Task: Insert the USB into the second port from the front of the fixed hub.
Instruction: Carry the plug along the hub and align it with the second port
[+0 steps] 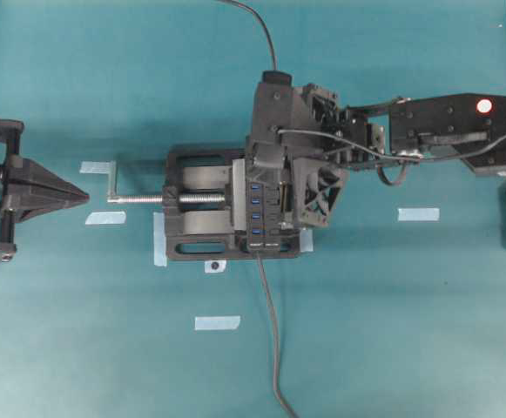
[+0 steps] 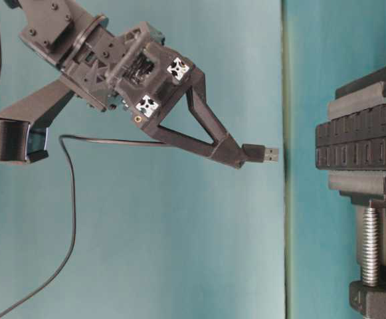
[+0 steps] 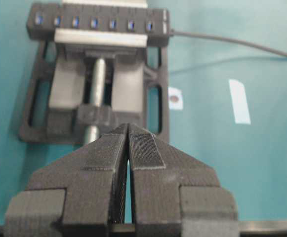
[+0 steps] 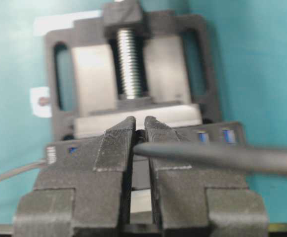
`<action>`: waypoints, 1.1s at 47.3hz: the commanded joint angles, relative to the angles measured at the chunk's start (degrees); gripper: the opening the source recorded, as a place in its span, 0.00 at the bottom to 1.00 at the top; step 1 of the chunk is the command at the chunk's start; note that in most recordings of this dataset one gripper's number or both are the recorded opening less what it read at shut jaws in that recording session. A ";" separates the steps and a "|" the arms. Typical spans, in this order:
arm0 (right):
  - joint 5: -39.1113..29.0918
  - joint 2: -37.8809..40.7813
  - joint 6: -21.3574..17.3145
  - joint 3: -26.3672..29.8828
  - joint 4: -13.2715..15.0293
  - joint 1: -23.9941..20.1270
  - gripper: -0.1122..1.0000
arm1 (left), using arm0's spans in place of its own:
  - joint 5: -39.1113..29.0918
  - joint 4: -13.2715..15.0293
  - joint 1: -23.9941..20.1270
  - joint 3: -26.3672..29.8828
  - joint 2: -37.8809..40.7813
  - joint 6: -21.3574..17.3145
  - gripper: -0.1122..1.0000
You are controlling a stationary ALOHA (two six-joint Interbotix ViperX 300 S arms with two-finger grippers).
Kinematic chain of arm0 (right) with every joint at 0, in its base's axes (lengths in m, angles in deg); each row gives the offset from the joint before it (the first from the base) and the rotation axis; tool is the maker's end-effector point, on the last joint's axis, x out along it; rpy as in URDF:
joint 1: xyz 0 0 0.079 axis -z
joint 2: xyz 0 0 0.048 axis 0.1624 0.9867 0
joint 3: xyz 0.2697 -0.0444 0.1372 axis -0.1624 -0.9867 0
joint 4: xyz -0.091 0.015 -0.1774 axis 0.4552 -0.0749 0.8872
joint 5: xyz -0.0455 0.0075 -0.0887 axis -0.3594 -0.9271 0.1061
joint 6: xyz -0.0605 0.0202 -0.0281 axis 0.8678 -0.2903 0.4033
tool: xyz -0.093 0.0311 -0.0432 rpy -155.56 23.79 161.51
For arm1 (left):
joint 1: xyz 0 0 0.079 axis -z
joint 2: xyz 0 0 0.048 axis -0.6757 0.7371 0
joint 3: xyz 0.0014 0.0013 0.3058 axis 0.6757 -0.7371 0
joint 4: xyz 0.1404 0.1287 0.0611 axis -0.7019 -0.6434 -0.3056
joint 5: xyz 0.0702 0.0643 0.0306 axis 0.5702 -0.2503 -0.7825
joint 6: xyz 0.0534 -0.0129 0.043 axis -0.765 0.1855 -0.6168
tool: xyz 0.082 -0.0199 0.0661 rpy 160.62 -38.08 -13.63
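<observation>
Item: USB [image 2: 262, 153]. Small black moulded plug with a bright metal tongue, ending a long thin dark grey cable [image 2: 72, 219]. In the table-level view the tongue points to 3 o'clock, toward the fixed hub [image 2: 360, 145], apart from it with bare backdrop between; not yet seated.

Handling, as judged: light and rigid at the plug, limp along the cable. The moulded body is the place to grip; the cable would bend, and the tongue must stay bare. The trailing cable may drag the plug off line. A tilted tongue could jam at a slot mouth, so square alignment matters more than force.

Holder: right gripper [image 2: 236, 154]. Its fingers are closed to a narrow gap around the plug body, which juts from their tips. In the right wrist view the cable [image 4: 222, 157] runs out toward 3 o'clock across the right gripper [image 4: 139, 129].

Item: fixed hub [image 1: 263, 213]. Long narrow black strip with a row of blue-lined slots and small buttons alongside, clamped in a black vise [image 1: 202, 213] with a silver screw [image 1: 144, 198]. In the overhead view the right gripper covers its 12 o'clock end; its own cable [image 1: 270, 331] leaves toward 6 o'clock. Which slot the plug faces cannot be told.

Idle: left gripper [image 1: 78, 197], at 9 o'clock of the vise and well apart; its pads [image 3: 145, 150] are pressed nearly together on nothing.
</observation>
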 commanded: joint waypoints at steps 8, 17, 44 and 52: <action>0.70 1.49 -0.79 0.79 -1.23 -1.23 0.16 | 0.35 -0.18 0.00 0.62 0.09 0.09 0.10; 1.67 3.34 -0.79 0.79 -2.37 -1.67 0.16 | 0.26 -0.09 -0.09 0.62 -0.09 0.09 0.10; 2.02 5.63 -0.79 0.88 -3.16 -2.64 0.16 | 0.35 -0.18 -0.09 0.44 -0.35 0.09 0.10; 2.02 5.63 -0.79 0.79 -3.43 -2.81 0.16 | 0.35 -0.18 -0.09 0.44 -0.53 0.09 0.10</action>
